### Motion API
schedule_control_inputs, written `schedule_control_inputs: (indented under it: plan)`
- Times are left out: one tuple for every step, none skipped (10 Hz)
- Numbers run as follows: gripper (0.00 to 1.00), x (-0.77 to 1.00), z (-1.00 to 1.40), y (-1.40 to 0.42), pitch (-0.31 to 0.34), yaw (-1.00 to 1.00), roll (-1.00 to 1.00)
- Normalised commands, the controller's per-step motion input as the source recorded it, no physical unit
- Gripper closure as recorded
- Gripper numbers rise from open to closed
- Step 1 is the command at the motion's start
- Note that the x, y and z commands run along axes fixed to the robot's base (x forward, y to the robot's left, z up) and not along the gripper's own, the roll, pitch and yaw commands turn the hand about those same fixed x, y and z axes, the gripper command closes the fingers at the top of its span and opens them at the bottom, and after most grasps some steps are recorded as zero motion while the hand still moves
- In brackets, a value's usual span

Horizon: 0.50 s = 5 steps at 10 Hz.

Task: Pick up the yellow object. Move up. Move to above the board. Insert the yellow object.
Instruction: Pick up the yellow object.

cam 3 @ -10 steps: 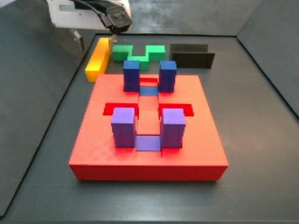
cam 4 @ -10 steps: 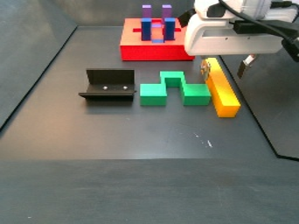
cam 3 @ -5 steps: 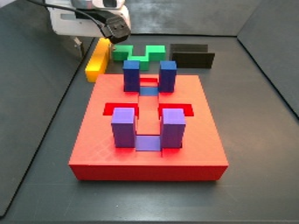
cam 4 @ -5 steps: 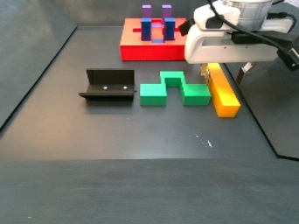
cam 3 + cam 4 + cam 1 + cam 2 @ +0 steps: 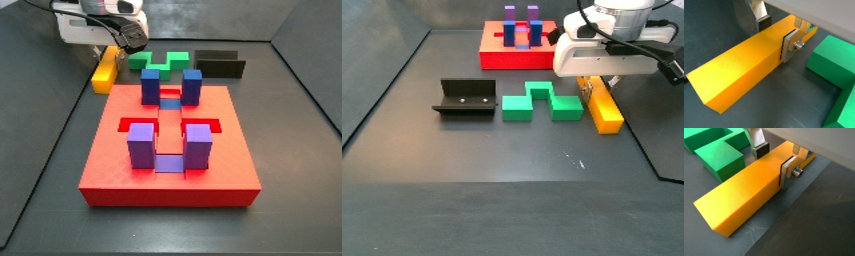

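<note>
The yellow object (image 5: 737, 70) (image 5: 744, 198) is a long orange-yellow bar lying on the dark floor in both side views (image 5: 104, 72) (image 5: 605, 110). My gripper (image 5: 775, 40) (image 5: 773, 167) straddles it near its middle, with one silver finger's pad (image 5: 786, 47) flat against its side and the other pad (image 5: 761, 150) at the opposite side. In the side views the gripper (image 5: 123, 42) (image 5: 600, 85) sits low over the bar. The red board (image 5: 107, 165) (image 5: 505, 58) with blue and purple uprights lies apart from the bar.
A green zigzag block (image 5: 543, 102) (image 5: 167, 62) (image 5: 834, 55) (image 5: 714, 153) lies right beside the bar. The dark fixture (image 5: 465, 98) (image 5: 221, 63) stands past the green block. Walls (image 5: 40, 120) bound the floor.
The gripper has come down over the bar's middle. The bar has shifted slightly sideways on the floor between the fingers.
</note>
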Motion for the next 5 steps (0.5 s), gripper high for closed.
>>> schedule_control_inputs:
  plan:
    - [1.0, 0.0, 0.0, 0.0, 0.0, 0.0, 0.0]
    - [1.0, 0.0, 0.0, 0.0, 0.0, 0.0, 0.0]
    - [1.0, 0.0, 0.0, 0.0, 0.0, 0.0, 0.0]
    - [1.0, 0.0, 0.0, 0.0, 0.0, 0.0, 0.0]
    - [1.0, 0.0, 0.0, 0.0, 0.0, 0.0, 0.0]
